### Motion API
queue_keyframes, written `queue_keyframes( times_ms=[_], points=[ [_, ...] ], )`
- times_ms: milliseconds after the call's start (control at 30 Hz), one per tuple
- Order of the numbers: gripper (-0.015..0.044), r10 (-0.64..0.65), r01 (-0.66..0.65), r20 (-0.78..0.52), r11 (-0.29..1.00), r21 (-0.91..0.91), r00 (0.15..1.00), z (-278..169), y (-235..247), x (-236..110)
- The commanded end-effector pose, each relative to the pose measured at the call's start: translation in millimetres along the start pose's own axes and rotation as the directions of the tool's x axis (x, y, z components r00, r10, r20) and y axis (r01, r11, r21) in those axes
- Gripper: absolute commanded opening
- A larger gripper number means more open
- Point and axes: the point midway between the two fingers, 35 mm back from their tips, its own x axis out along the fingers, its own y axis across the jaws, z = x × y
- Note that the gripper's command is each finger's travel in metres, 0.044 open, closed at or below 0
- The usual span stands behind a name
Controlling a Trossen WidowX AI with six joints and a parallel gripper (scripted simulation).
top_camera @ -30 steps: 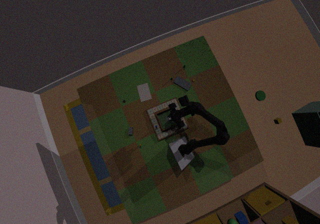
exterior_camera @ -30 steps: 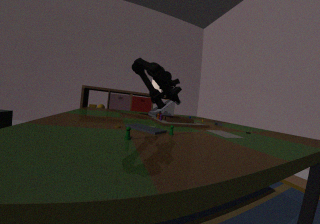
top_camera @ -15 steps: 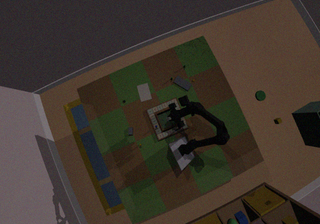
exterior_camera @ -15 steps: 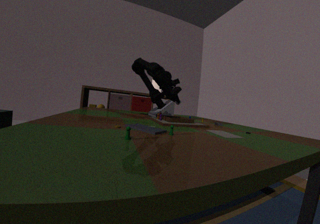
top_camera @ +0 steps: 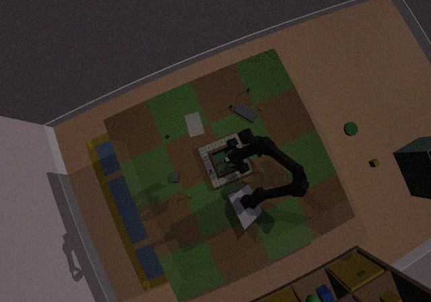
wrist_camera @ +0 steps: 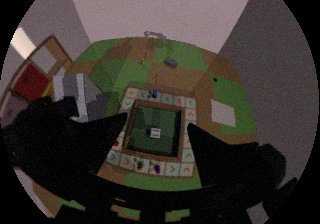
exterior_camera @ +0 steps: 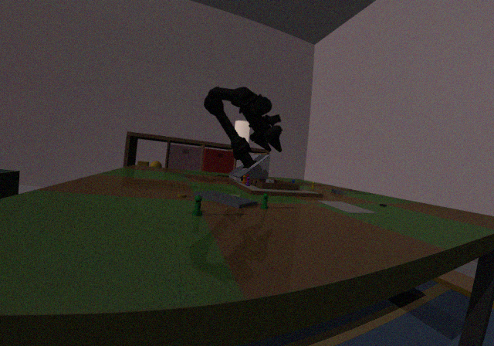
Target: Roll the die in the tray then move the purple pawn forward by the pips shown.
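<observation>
My gripper (exterior_camera: 274,150) (wrist_camera: 158,121) is open and empty, high above the tray (top_camera: 213,164) (wrist_camera: 152,155). The white die (top_camera: 227,159) (exterior_camera: 269,181) (wrist_camera: 155,132) shows inside the tray's outline, apart from the fingers; whether it rests on the floor is unclear. Dark marks in two rows show on its top, too blurred to count surely. The purple pawn (exterior_camera: 248,181) (wrist_camera: 157,169) stands on the board (top_camera: 202,149) (wrist_camera: 172,169), in the near row of the wrist view, beside the orange pawn (wrist_camera: 140,165). The blue pawn (top_camera: 210,170) (wrist_camera: 154,94) is in the far row. A red pawn (wrist_camera: 116,143) is at the left side.
A tilted pale panel (top_camera: 246,218) (wrist_camera: 70,91) stands beside the board at the arm's base. A grey slab (top_camera: 245,112) (exterior_camera: 223,198) and green pawns (exterior_camera: 197,206) (exterior_camera: 265,201) lie beyond the board. A white card (top_camera: 194,124) (wrist_camera: 223,112), small grey block (top_camera: 176,176) and yellow pawn (wrist_camera: 143,62) are around it.
</observation>
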Motion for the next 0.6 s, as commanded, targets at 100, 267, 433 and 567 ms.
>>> queue_keyframes(
  times_ms=[100, 267, 433, 567],
  points=[
    [0.044, 0.027, -0.023, -0.549, 1.0, 0.014, 0.835, -8.5, 1.7, 40.8],
    [0.044, -0.034, 0.023, -0.669, 0.999, -0.025, 0.742, -7.5, -2.2, 44.2],
    [0.0361, -0.006, 0.106, -0.616, 0.986, 0.127, 0.788, -14.3, -3.0, 41.1],
    [0.0256, -0.02, 0.399, -0.624, 0.784, 0.475, 0.781, -40.2, -12.3, 27.0]
  ],
)
